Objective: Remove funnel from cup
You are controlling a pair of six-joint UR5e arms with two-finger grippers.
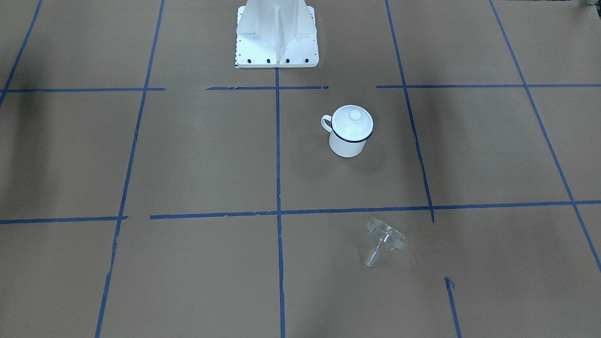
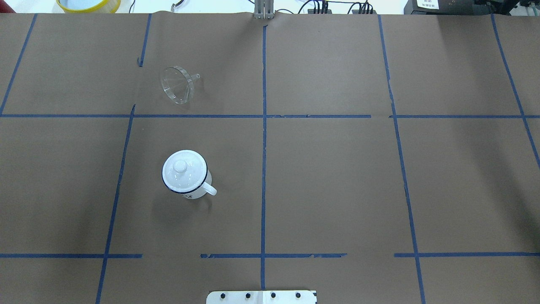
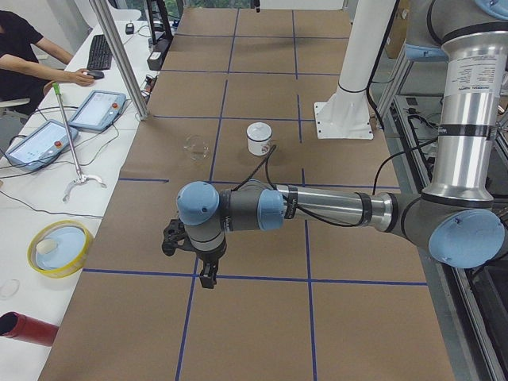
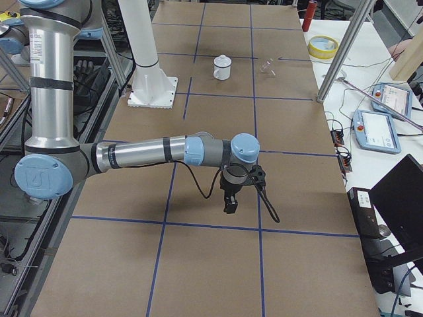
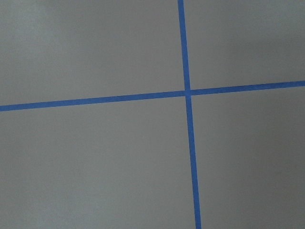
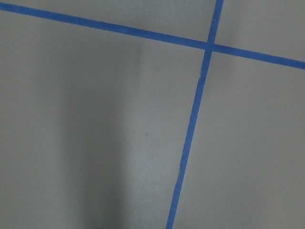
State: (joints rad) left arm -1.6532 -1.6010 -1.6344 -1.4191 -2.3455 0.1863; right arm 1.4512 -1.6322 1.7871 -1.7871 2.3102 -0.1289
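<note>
You see the funnel (image 2: 178, 84) lying out of the cup (image 2: 185, 174), well apart from the left gripper (image 3: 208, 279) and right gripper (image 4: 229, 207); I cannot tell whether either is clenched.

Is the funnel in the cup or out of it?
Out. The funnel lies on its side on the table, apart from the cup.

The left arm (image 3: 325, 208), across the middle of its side view, and the right arm (image 4: 142, 153) are brushed silver tubes with pale blue caps on round joints. A thin black cable (image 4: 264, 198) trails by the small black left pincer (image 3: 208, 279) and right pincer (image 4: 229, 208). The white ribbed pedestal (image 1: 277, 33), top centre, shows black screws (image 1: 268, 60) along its plate.
</note>
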